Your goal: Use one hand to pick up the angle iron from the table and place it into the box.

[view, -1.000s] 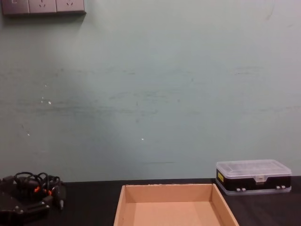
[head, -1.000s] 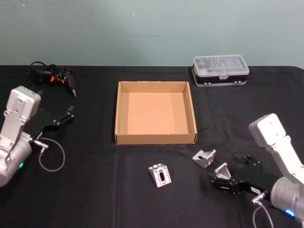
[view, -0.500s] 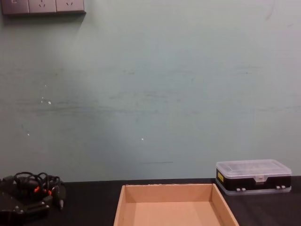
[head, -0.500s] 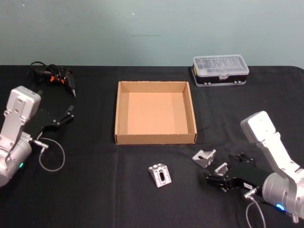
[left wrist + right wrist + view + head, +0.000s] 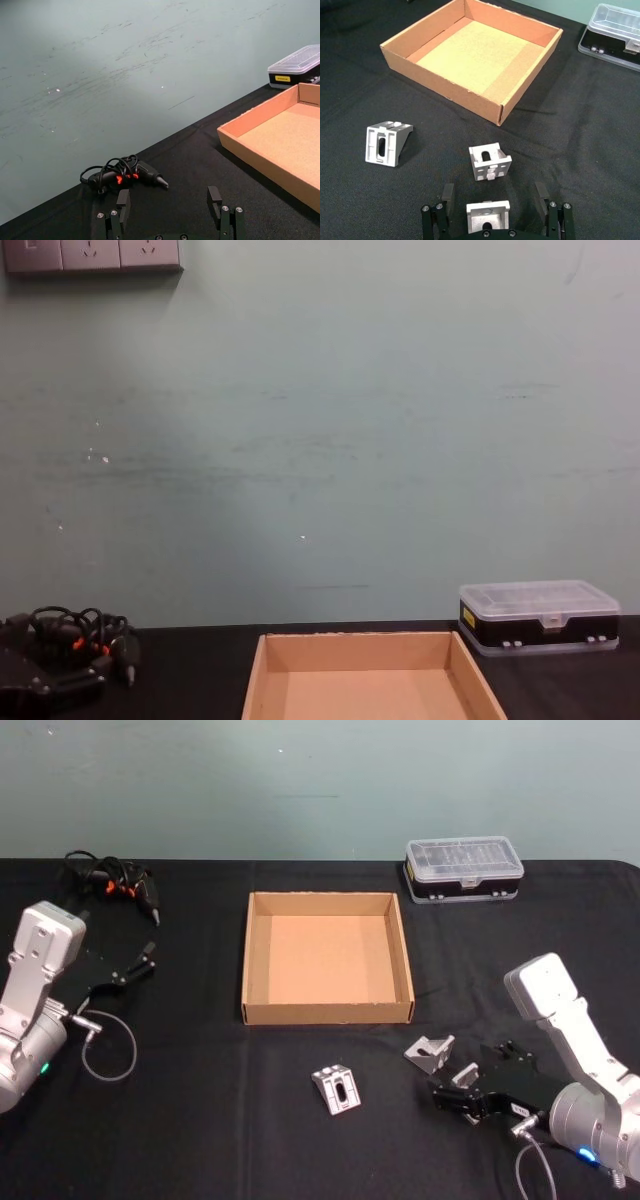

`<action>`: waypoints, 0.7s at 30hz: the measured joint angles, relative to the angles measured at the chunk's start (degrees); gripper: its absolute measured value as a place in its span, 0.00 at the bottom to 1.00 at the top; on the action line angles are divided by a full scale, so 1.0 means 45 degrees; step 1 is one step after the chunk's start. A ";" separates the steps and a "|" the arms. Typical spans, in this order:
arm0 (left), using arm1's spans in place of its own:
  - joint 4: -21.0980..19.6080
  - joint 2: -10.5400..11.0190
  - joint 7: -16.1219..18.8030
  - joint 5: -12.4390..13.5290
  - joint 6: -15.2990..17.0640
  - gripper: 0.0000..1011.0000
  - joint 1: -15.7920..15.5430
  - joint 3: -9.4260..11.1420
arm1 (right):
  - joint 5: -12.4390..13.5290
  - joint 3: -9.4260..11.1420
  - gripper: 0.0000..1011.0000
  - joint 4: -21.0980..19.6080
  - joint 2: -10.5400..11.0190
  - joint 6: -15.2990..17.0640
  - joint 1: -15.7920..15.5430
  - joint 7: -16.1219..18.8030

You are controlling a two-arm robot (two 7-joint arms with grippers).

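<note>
Fingers (image 5: 447, 194) of my right gripper (image 5: 494, 191) stand wide apart, low over the table (image 5: 200, 1120) at its front right. They straddle one angle iron (image 5: 487, 214), with a gap showing on either side. A second bracket (image 5: 490, 161) rests just beyond it, toward the box (image 5: 328, 1012); a third bracket (image 5: 386, 142) lies well off to my left. The box stands at mid-table behind all three, near them but apart. My left gripper (image 5: 169, 199) is parked at the table's left side, its fingers likewise spread.
</note>
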 joint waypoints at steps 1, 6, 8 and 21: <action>0.0000 0.0000 0.0000 -0.0001 -0.0001 1.00 0.0000 0.0000 | 0.0002 0.0000 0.99 0.0000 0.0002 0.0000 0.0000 0.0000; 0.0000 0.0000 0.0000 -0.0001 0.0000 1.00 0.0000 0.0000 | 0.0009 0.0000 0.99 0.0000 0.0010 -0.0001 0.0000 -0.0003; 0.0000 0.0000 0.0000 0.0000 -0.0001 1.00 0.0000 0.0000 | 0.0012 0.0000 0.99 -0.0003 0.0012 -0.0002 0.0001 -0.0004; 0.0000 0.0000 0.0000 -0.0001 0.0000 1.00 0.0000 0.0000 | 0.0024 -0.0001 0.87 -0.0017 0.0029 -0.0011 0.0000 -0.0009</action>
